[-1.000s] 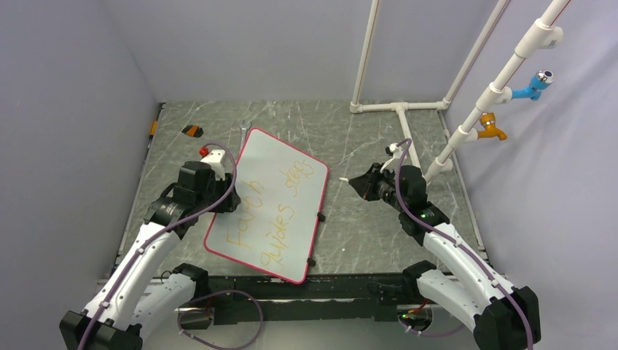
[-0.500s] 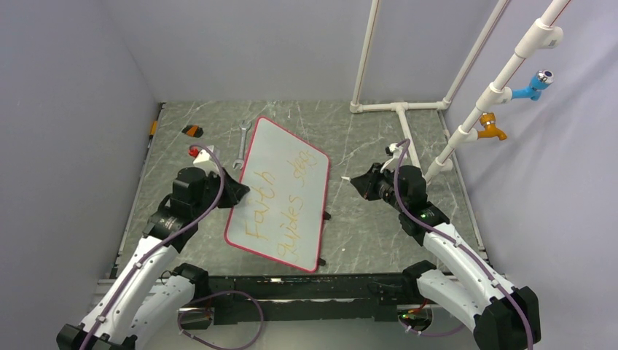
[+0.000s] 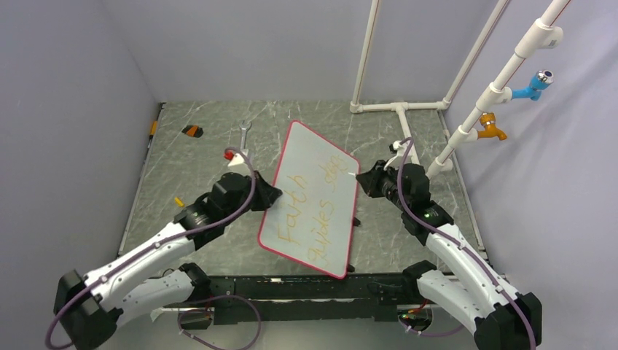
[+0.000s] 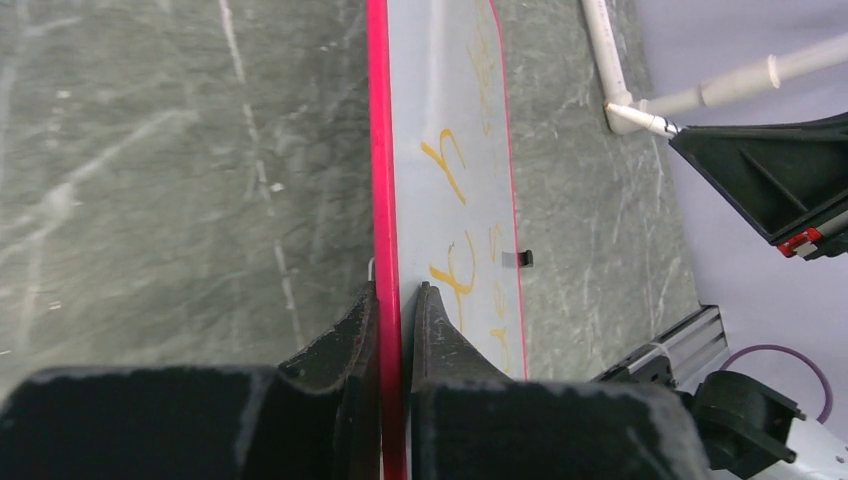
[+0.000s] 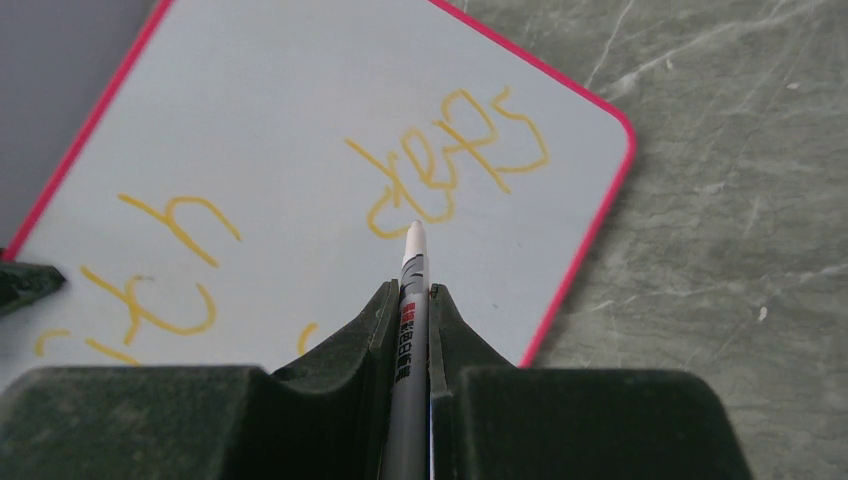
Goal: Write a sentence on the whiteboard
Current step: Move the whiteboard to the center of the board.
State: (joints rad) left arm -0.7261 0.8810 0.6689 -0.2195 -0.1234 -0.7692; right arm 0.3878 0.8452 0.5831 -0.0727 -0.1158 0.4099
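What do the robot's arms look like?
The left arm and right arm have white shells with black joints. A purple cable loops along each. The left tool and right tool are black, with two pointed fingers. A green light glows on the right arm.

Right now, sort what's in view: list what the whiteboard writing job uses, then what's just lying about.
In the job: whiteboard, gripped at its rim by the left fingers; yellow-orange sentence; marker pinched in the right fingers.

Lying about: wrench; small orange-and-black item; white pipe frame; blue tap; orange tap.
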